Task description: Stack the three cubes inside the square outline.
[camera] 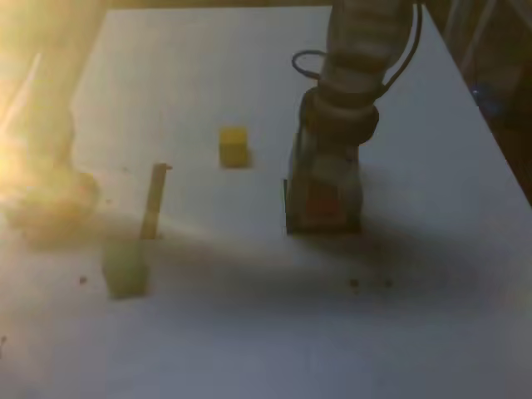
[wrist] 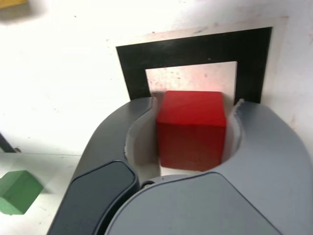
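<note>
One matte red cube (wrist: 191, 128) (plain faces) between hand (wrist: 193, 115) jaws

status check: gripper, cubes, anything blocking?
Gripper around red cube, over square outline. Yellow cube and green cube loose on table. Nothing blocking.

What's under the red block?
The red cube sits between the fingers of the gripper, over the white middle of the square outline. Whether it touches the surface cannot be seen; the cube and fingers cover that spot.
</note>
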Available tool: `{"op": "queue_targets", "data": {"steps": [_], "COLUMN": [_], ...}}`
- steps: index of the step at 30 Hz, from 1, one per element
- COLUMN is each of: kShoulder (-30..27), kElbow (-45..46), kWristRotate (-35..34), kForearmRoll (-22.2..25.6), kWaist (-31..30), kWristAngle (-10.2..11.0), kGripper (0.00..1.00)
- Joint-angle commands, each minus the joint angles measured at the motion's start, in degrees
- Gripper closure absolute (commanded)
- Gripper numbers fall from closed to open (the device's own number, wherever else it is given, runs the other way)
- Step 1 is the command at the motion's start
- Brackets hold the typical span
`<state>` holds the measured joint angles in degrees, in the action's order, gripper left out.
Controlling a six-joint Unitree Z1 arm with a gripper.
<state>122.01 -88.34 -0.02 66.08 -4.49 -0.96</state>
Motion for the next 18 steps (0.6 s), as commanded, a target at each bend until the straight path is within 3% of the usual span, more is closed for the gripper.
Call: {"op": "queue_targets", "data": {"steps": [1,9,18], "kShoulder": [-0.44,-3.61,-11.07], "kElbow": [0.25,2.21,7.26], "kWristRotate": [0.04,-1.25,-3.06], "kForearmRoll": [-0.1,0.2,1.81], "kWaist": [0.1,0.1,0.71], "kWristAngle": [-0.09,0.62,3.32], "kGripper": [0.0,0.0,0.01]}}
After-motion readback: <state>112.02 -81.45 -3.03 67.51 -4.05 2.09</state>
